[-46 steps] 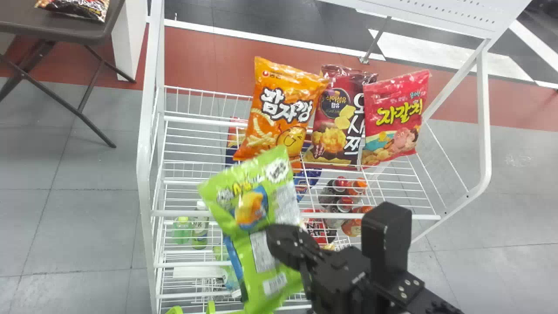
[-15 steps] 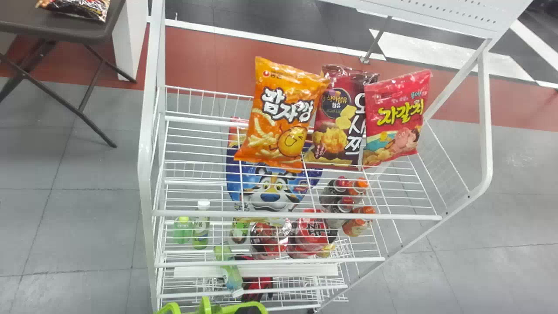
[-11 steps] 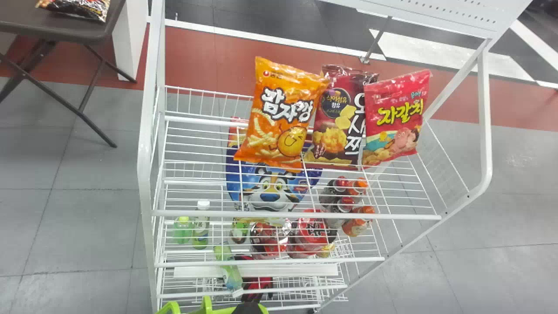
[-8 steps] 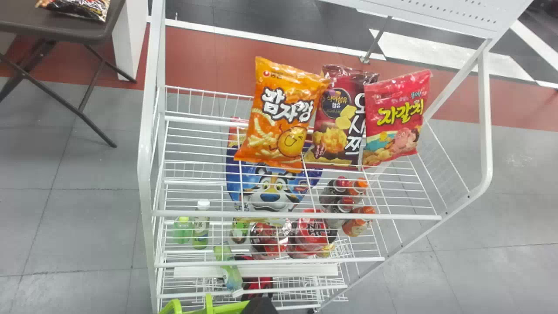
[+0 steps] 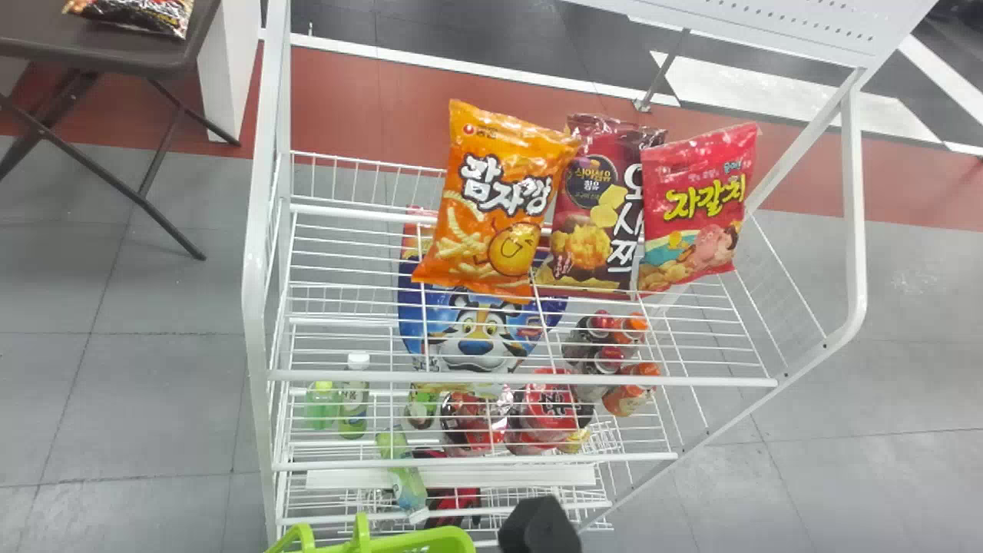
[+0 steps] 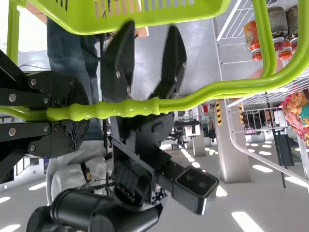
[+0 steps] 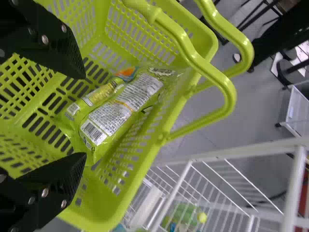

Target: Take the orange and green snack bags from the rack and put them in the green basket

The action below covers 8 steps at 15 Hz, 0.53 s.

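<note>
Green bag [image 7: 118, 108] basketed, the orange bag [image 5: 495, 203] at the rack's [image 5: 522, 381] twelve o'clock is next, right end effector [image 7: 85, 115] released, left end effector [image 6: 81, 112] clasping the handle [image 6: 137, 108].

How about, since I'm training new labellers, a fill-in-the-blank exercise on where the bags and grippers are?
1. The snack bag in the basket is coloured mostly ____.
2. Of the three upright bags on the rack, the leftmost in the head view is ____.
3. The left gripper is clamped on the basket's ____.
4. Over the basket, the right gripper is not shut but ____.

Missing words: green; orange; handle; open.
</note>
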Motion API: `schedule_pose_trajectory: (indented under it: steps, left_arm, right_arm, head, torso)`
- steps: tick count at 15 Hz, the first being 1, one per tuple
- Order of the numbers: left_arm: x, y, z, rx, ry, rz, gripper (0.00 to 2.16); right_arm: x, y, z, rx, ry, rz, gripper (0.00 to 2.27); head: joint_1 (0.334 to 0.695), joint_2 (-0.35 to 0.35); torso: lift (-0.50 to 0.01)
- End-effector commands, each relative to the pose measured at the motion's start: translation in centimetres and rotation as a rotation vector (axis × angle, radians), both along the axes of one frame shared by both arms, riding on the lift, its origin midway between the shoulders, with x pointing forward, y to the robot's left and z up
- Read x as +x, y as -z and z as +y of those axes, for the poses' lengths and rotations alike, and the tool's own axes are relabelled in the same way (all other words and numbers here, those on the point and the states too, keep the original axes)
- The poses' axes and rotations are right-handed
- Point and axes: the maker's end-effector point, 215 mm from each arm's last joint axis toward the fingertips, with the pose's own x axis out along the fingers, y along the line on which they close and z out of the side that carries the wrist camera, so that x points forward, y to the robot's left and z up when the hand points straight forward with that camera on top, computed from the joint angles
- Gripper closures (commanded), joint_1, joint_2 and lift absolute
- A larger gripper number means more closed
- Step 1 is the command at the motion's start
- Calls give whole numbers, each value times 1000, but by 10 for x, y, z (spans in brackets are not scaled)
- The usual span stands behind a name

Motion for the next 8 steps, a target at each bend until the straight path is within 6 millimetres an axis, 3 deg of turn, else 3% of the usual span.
schedule_pose_trajectory:
  steps: [1,3,5,8]
  left_arm:
    - [0,0,0,-2,1,2,2148]
    - [0,1,0,1,0,3,2148]
    - [-3,2,-3,5,9,9,2148]
    - [-5,3,-6,13,18,13,2148]
  right_arm:
    - [48,-29,-20,30,81,-133,56]
    - [101,-68,-33,55,163,-318,56]
    - [146,-117,-31,138,212,-498,83]
    - [192,-159,-41,249,313,-685,87]
  head:
    - [695,-350]
    - [695,-350]
    - [695,-350]
    - [695,-350]
  torso:
    - [0]
    - [0]
    - [0]
    - [0]
